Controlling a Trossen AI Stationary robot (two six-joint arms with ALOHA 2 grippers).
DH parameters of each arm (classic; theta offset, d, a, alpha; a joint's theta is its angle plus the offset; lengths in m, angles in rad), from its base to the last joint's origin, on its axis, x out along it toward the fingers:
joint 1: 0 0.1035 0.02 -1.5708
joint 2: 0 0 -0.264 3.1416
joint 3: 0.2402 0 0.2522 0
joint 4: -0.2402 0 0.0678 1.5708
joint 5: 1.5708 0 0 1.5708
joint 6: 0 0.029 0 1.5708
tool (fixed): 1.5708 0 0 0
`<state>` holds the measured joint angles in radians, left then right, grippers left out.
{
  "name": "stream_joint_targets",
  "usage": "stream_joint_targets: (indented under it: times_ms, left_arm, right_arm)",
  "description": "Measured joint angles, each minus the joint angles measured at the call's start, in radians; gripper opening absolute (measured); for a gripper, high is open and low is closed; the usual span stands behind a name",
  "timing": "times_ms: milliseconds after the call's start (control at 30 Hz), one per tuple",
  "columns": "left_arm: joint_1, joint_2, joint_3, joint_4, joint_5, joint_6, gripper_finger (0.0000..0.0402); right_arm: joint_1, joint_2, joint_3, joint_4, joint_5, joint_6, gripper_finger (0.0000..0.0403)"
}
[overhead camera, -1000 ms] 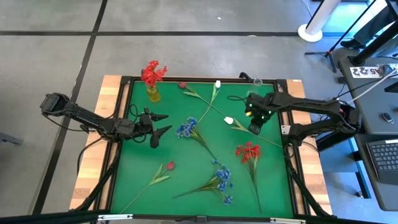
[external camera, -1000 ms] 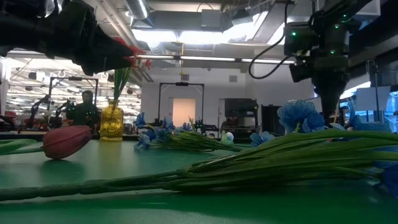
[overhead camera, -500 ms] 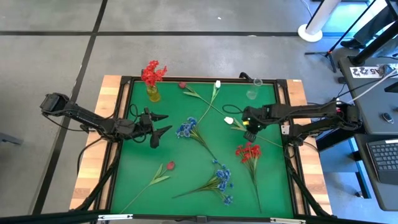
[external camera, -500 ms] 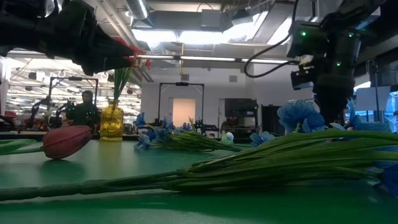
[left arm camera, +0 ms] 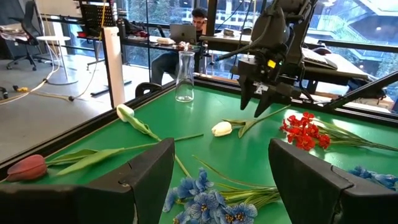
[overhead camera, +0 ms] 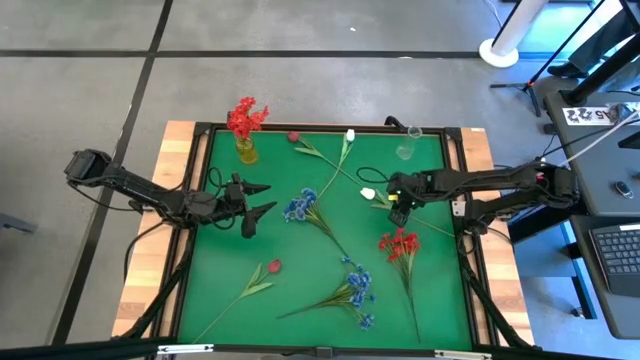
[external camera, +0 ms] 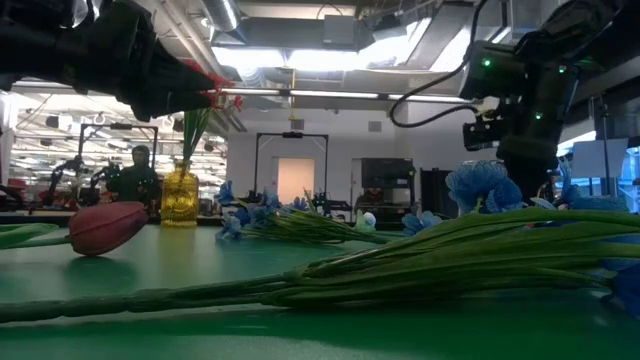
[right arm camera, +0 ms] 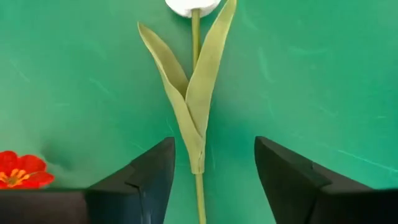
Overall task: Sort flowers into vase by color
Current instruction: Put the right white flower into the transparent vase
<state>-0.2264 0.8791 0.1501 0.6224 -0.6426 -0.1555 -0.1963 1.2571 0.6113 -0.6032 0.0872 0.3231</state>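
Green table (overhead camera: pixel 300 270): right end effector (right arm camera: pixel 211 180) spread, straddling white tulip stem (right arm camera: pixel 194 93); left end effector (overhead camera: pixel 262 198) spread.

A red blossom cluster (overhead camera: pixel 245 117) stands upright in a yellow vase (overhead camera: pixel 246 151). Lying flat on the green mat (overhead camera: pixel 300 270) are two blue clusters (overhead camera: pixel 299 207), another red cluster (overhead camera: pixel 399 244), two white tulips (overhead camera: pixel 368 193) and two red-pink tulips (overhead camera: pixel 273 266). A clear vase (overhead camera: pixel 406 148) stands empty.

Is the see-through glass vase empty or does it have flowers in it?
Empty. The clear vase stands upright near the table's far edge with no stems inside.
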Motion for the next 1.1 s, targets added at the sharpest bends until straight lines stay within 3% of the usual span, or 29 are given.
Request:
stream_joint_targets:
  times_ms: [267,467,600,800,1100]
  left_arm:
    - [0.0,0.0,0.0,-0.001,0.0,0.0,0.0255]
    - [0.0,0.0,0.0,-0.001,0.0,0.0,0.0255]
    - [0.0,0.0,0.0,-0.001,0.0,-0.001,0.0255]
    - [0.0,0.0,0.0,-0.001,0.0,-0.002,0.0255]
    - [0.0,0.0,0.0,0.023,-0.001,0.005,0.0255]
  right_arm:
    - [0.0,0.161,0.005,0.072,-0.008,-0.016,0.0221]
    - [-0.001,0.185,0.008,0.062,-0.041,-0.016,0.0211]
    - [-0.001,0.183,0.031,0.037,-0.055,-0.015,0.0154]
    - [0.0,0.185,0.059,0.02,-0.066,-0.035,0.0023]
    - [0.0,0.146,0.107,0.023,-0.053,-0.047,0.0006]
